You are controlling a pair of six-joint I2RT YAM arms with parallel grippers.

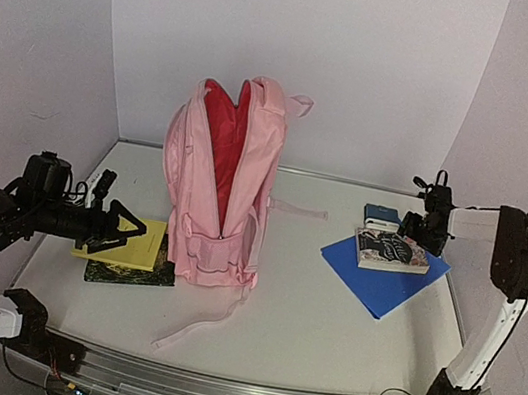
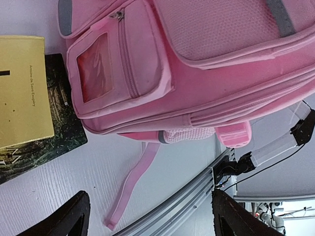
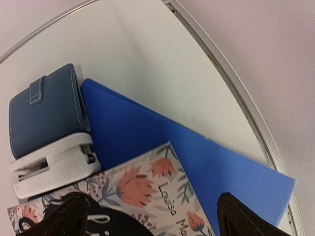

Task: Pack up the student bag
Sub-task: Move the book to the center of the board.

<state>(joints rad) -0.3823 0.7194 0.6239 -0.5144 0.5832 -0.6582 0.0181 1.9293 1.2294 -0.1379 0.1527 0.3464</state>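
White walls enclose the pale counter (image 1: pixel 307 306) on three sides.

**Location.** The student bag (image 1: pixel 220 185) stands upright left of centre. Its main zip is parted from the top downward and the red lining shows. Just beside it on the left, a yellow book (image 1: pixel 124 247) lies on a dark book (image 1: pixel 134 275).

**Handling.** Treat the bag as soft, unstiffened fabric.
- It is probably light while unfilled, and likely to sag, fold or tip under a sideways push.
- The mouth is a narrow vertical slit and will probably need holding apart before anything flat goes in.
- Suitable hold points are the edge of the opening and the top loop (image 1: pixel 300 105). The padded front pockets would give under pressure.
- A loose strap (image 1: pixel 202 324) trails toward the near edge and could snag.

**Pincers.**
- The left pincer (image 1: pixel 127 228) is spread wide with nothing in it. It hovers over the yellow book and points at the bag.
- The right pincer (image 1: pixel 411 225) is also spread and holds nothing. It sits above a floral book (image 1: pixel 392 251) resting on a blue folder (image 1: pixel 382 278).
- A blue wallet (image 1: pixel 380 217) and a white stapler (image 3: pixel 51 169) lie just beside the floral book.

**Not determinable.**
- The inside of the bag below the slit is hidden, so its contents cannot be told.
- The far side of the bag is hidden.
- Both wrist views cut off the fingers at the lower edge.
- The exact height of the right pincer, low above the floral book, cannot be judged.
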